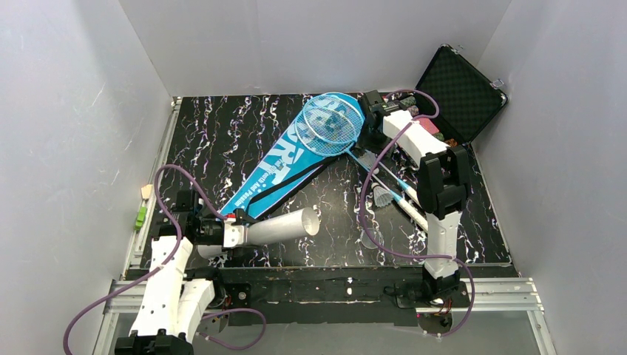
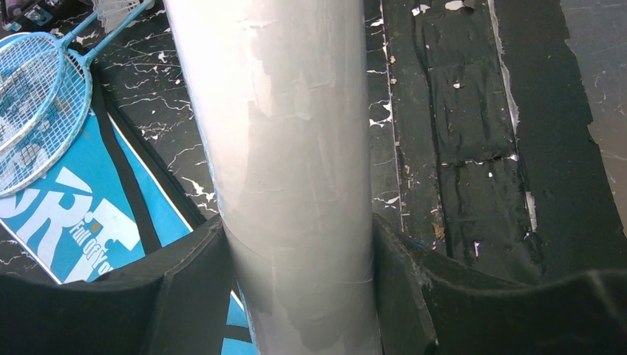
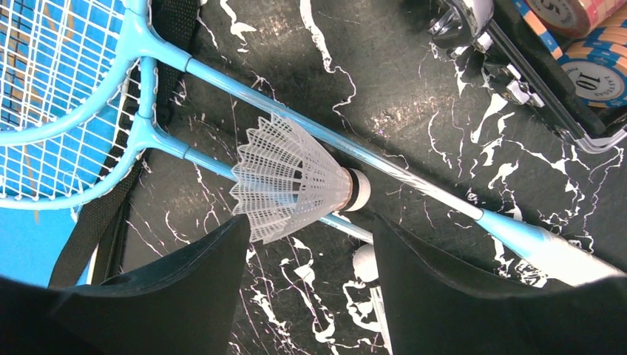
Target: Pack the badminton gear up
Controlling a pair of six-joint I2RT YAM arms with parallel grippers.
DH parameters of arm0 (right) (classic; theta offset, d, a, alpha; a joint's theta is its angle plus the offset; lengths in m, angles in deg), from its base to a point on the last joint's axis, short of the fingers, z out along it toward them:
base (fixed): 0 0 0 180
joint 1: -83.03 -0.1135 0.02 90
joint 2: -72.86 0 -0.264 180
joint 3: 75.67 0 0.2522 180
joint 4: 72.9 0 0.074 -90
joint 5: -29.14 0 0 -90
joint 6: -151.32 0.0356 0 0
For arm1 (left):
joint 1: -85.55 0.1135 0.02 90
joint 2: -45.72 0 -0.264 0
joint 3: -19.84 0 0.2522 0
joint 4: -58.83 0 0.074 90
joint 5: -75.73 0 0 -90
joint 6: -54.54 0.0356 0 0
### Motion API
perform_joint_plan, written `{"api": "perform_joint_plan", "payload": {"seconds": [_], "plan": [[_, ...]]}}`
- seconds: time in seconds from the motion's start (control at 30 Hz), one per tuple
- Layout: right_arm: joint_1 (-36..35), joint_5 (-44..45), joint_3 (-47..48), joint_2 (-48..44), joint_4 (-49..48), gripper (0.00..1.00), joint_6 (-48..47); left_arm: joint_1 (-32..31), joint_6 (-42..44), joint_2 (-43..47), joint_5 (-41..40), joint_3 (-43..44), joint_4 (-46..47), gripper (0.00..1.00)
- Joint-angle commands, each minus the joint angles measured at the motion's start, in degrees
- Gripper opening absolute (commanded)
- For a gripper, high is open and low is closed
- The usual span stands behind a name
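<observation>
Close by the narrow near tip of the blue bag [image 1: 277, 166], the left gripper [image 2: 296, 237] is clamped on the long white tube [image 2: 281, 111], with a black finger pressed to each side of it near one end. From that grip the tube runs off to the right, away from the bag's tip, and its open mouth faces right. Whether it touches the table [image 1: 222, 133] cannot be told. Right of the bag's wide far end, the right gripper [image 3: 309, 224] hangs with its fingers spread apart and nothing between them, above a white shuttlecock [image 3: 296, 181]. The shuttlecock lies on its side across the shafts of the two light-blue rackets [image 1: 330, 122], skirt toward the bag and cork away from it. Both racket heads rest overlapping on the bag's wide end, covering part of its white lettering. Their shafts slant out to the right and nearward off the bag, ending in white handles on the black, white-veined table. Farther right of the bag's wide end a black case [image 1: 462, 92] stands open, with coloured chips [image 3: 591, 70] showing at its edge.
</observation>
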Motion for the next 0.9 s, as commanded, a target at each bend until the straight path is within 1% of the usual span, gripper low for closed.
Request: {"api": "perform_joint_plan", "payload": {"seconds": [0.0, 0.1, 0.27, 0.47, 0.67, 0.7, 0.83, 0.87], "plan": [[0.6, 1.6, -1.5, -1.0, -2.9, 0.69, 1.4, 0.0, 1.3, 0.6, 2.5, -1.1, 0.3, 0.05], [0.8, 1.4, -2.3, -0.8, -3.5, 0.66, 1.6, 0.1, 1.4, 0.9, 2.4, -1.6, 0.4, 0.05], [1.1, 1.7, -2.5, -0.1, -3.3, 0.57, 1.6, 0.0, 1.4, 1.2, 2.3, -1.7, 0.3, 0.05], [1.2, 1.9, -5.2, -3.3, -5.1, 0.41, 1.6, 0.0, 1.9, 1.4, 2.0, -2.4, 0.1, 0.05], [1.4, 1.9, -6.0, -5.0, -4.8, 0.13, 0.9, 0.0, 2.0, 1.7, 1.5, -2.1, -0.2, 0.05], [1.4, 1.9, -6.1, -5.4, -4.6, 0.10, 0.8, 0.0, 2.0, 1.9, 1.3, -2.1, -0.3, 0.05], [1.4, 2.1, -8.3, -8.9, -5.4, 0.02, 0.4, 0.0, 2.7, 2.3, 0.8, -2.4, -0.7, 0.05], [1.4, 1.9, -8.7, -9.9, -5.4, 0.01, 0.3, 0.1, 2.7, 2.4, 0.8, -2.5, -0.6, 0.05]]}}
